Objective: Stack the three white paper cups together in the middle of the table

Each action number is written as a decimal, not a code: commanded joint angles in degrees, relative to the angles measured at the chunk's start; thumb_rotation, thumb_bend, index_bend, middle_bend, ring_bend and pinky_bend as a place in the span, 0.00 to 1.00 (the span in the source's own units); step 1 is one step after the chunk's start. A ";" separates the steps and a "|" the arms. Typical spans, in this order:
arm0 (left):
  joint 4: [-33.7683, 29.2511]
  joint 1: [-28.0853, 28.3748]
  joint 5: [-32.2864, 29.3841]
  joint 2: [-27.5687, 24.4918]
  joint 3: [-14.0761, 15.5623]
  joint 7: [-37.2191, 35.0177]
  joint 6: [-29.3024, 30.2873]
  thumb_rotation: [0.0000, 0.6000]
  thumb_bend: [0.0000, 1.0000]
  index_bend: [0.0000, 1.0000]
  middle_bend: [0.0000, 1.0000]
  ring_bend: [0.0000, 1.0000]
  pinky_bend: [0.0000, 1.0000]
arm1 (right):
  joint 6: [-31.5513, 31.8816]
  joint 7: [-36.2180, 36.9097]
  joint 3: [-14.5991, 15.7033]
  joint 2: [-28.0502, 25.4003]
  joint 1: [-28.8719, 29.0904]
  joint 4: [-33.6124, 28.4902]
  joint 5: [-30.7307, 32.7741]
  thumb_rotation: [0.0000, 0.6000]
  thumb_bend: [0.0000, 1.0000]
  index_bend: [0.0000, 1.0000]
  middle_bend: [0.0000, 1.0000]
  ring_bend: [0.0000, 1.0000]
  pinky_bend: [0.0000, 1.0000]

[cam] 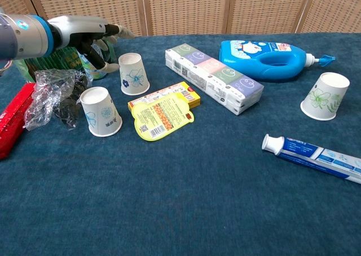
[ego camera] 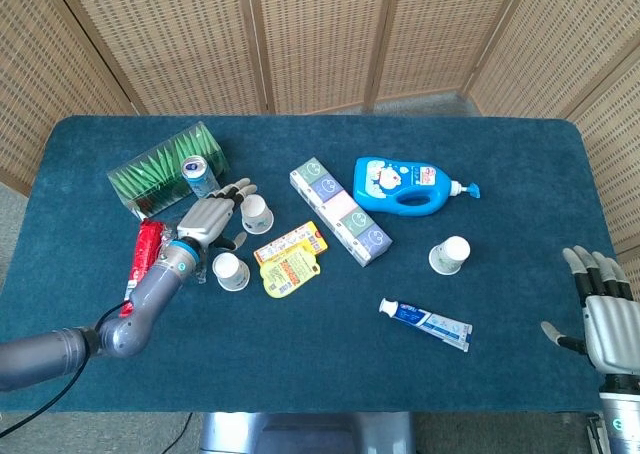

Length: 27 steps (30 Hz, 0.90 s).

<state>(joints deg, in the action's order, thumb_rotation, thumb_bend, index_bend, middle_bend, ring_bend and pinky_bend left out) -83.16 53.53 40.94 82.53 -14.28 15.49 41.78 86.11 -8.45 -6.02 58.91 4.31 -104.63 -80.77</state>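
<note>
Three white paper cups stand upside down on the blue table. One cup (ego camera: pixel 257 213) (cam: pixel 134 74) is left of centre, a second cup (ego camera: pixel 231 271) (cam: pixel 101 111) sits just in front of it, and the third cup (ego camera: pixel 451 255) (cam: pixel 324 96) stands alone at the right. My left hand (ego camera: pixel 210 216) (cam: pixel 90 33) hovers open beside the first cup, fingers spread toward it, holding nothing. At the table's front right corner, my right hand (ego camera: pixel 606 314) is open with its fingers straight, far from every cup.
A drink can (ego camera: pixel 199 177), a green packet box (ego camera: pixel 160 169), crumpled plastic (cam: pixel 53 95) and a red packet (ego camera: pixel 145 259) crowd the left. A yellow snack pack (ego camera: pixel 290 264), long carton (ego camera: pixel 340 211), blue detergent bottle (ego camera: pixel 405 185) and toothpaste tube (ego camera: pixel 425 323) lie around the middle.
</note>
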 commanded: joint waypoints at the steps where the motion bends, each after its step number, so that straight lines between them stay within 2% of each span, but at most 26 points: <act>1: 2.34 1.29 -1.19 1.60 0.50 0.29 -0.83 1.00 0.47 0.01 0.00 0.00 0.13 | 0.06 0.18 -0.03 -0.11 -0.09 -0.04 0.04 1.00 0.15 0.00 0.00 0.00 0.11; 9: 7.11 3.44 -3.00 4.79 1.29 0.53 -1.99 1.00 0.47 0.01 0.00 0.00 0.15 | 0.20 0.08 -0.09 -0.40 -0.33 -0.38 0.17 1.00 0.15 0.00 0.00 0.00 0.11; 17: 13.45 5.12 -5.27 8.69 1.31 -0.16 -3.58 1.00 0.48 0.04 0.01 0.00 0.25 | 0.21 0.67 -0.03 -0.84 -0.51 -1.09 -0.07 1.00 0.15 0.00 0.00 0.00 0.11; 21: 16.94 5.74 -6.02 10.70 1.28 -0.34 -4.00 1.00 0.48 0.10 0.05 0.07 0.36 | 0.42 0.74 -0.06 -1.05 -0.70 -1.24 -0.04 1.00 0.15 0.00 0.00 0.00 0.12; 27: 20.85 6.41 -6.08 13.06 0.84 -1.24 -5.29 1.00 0.50 0.17 0.11 0.18 0.46 | 0.64 1.06 0.02 -1.21 -0.97 -1.52 -0.21 1.00 0.15 0.00 0.00 0.00 0.12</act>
<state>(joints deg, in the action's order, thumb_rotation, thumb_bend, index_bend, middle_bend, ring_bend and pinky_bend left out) -62.80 59.73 34.88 95.15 -13.29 14.54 36.85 86.74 -7.39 -6.01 57.70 3.35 -106.15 -80.97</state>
